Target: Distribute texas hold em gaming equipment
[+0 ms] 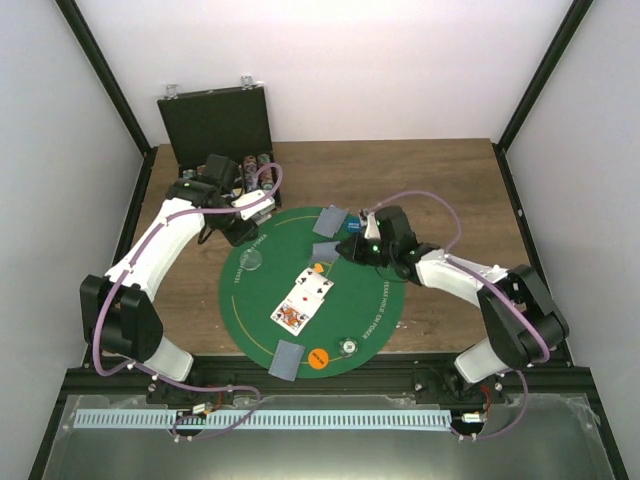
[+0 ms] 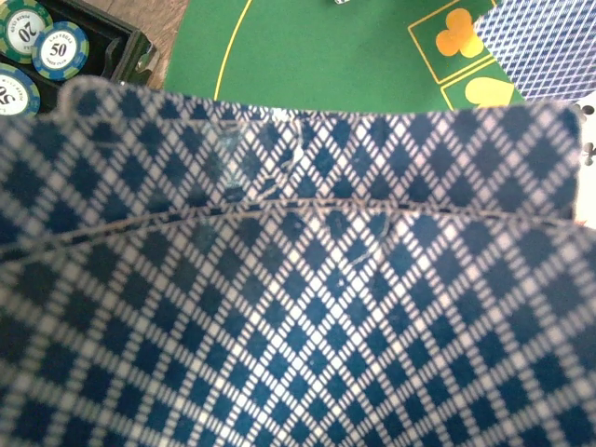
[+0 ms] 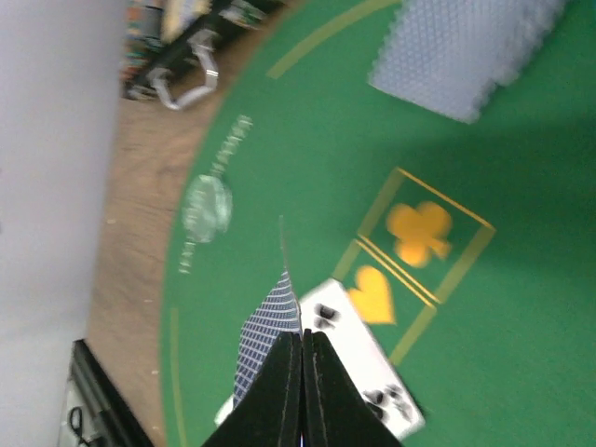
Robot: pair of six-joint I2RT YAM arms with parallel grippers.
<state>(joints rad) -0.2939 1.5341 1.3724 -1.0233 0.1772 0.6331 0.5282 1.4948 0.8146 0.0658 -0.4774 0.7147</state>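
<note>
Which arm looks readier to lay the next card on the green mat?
Right. The right gripper pinches a blue-backed card over the green mat, above a face-up card. The left gripper sits at the mat's edge by the case.

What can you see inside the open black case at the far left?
Poker chips sit in the case; the left wrist view shows some marked 50 and 20. The left arm covers the rest of its inside.

cards (image 2: 326, 307) backed in blue-and-white diamonds, mat (image 2: 307, 56) green, lined yellow.
</note>
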